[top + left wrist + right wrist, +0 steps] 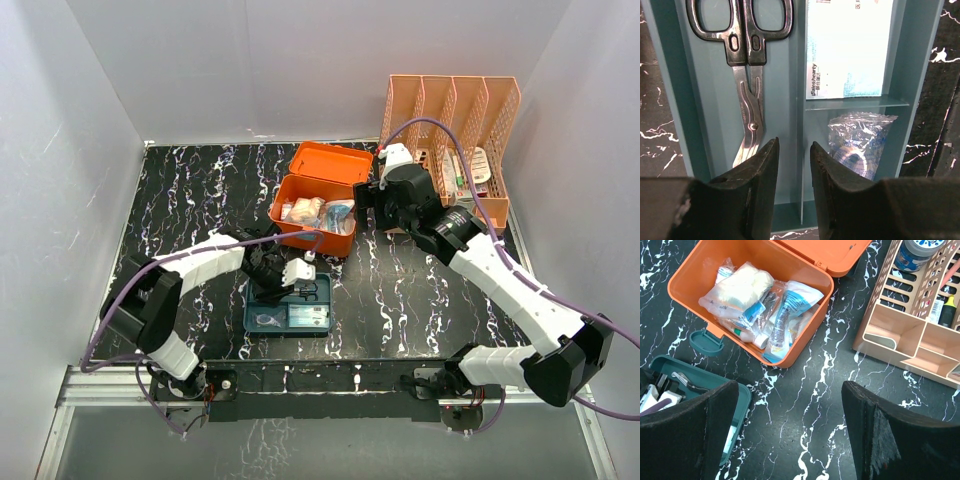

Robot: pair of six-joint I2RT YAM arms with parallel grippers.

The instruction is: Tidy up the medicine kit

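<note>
Left gripper [794, 165]: you had it low over the teal tray [912, 100], jaws a narrow gap apart, nothing btwn them; tips sat either side of the tray's centre divider.
Right gripper [790, 435]: you had it spread wide, empty, hanging above the table [810, 390] btwn box and file organizer [895, 322].
Kit spot: medicine kit [330, 162] sat far-middle of the table, lid up, bagged supplies [752, 295] inside. Tray was out of it, on the table just near-side of the box.
Tray contents: scissors [751, 120] in the long compartment; packet [847, 50] and wrapped roll [857, 142] in the two beside it.
Key relation: kit lay straight beyond your left gripper, away from the bases; your right gripper was just beside the kit's right wall.
Long axis: scissors ran lengthwise w/ their compartment, blade tips toward your fingers, handles away.
Nearer arm: left for tray, right for box, prob.
</note>
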